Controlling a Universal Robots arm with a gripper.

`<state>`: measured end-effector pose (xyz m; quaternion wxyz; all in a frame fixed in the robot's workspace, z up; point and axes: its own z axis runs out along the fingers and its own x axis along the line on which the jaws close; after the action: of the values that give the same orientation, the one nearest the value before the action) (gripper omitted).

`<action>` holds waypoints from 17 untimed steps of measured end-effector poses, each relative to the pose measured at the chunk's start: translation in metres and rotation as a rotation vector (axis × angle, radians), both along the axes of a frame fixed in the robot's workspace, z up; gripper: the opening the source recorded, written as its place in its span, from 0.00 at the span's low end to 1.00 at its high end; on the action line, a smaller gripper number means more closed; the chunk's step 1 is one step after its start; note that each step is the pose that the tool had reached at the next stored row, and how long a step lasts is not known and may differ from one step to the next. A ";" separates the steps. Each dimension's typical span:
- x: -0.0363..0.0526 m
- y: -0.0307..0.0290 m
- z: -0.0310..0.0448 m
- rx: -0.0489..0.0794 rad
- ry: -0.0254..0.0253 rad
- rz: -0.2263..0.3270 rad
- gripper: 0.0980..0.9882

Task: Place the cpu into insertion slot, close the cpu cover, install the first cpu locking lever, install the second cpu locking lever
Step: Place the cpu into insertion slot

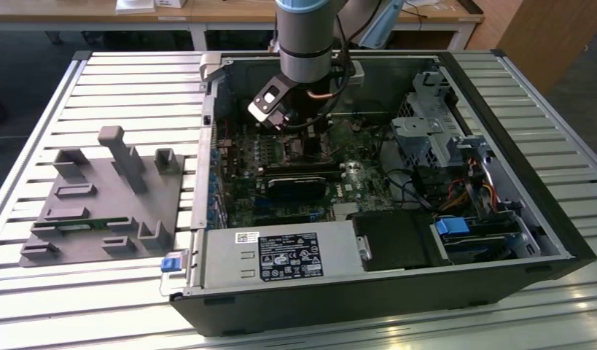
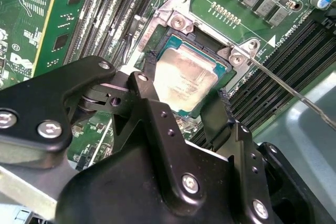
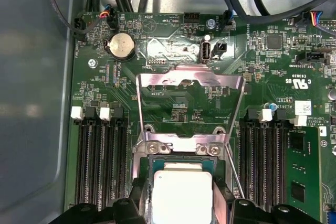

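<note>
Slatted alu table [image 1: 114,73], PC case [image 1: 376,302], grey jig [image 1: 84,211]

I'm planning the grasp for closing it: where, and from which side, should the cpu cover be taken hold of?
Take the cpu cover by its free end bar, the part farthest from the hinge screws beside the cpu. It is flipped open away from the cpu, and its middle is a window, so coming down over that far bar looks best.
</note>
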<state>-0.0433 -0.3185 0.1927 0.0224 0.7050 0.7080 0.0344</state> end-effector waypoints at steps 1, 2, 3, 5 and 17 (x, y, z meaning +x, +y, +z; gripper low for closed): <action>0.0000 0.0001 -0.0001 0.000 0.0000 0.000 0.58; 0.0000 0.0001 -0.0001 0.000 0.0000 -0.001 0.58; 0.0000 0.0001 -0.0001 0.000 0.0000 -0.001 0.58; 0.0000 0.0001 0.0002 0.000 0.0000 -0.001 0.58; 0.0006 0.0001 0.0121 0.000 0.0066 -0.001 0.58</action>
<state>-0.0427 -0.3184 0.2048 0.0200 0.7054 0.7078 0.0321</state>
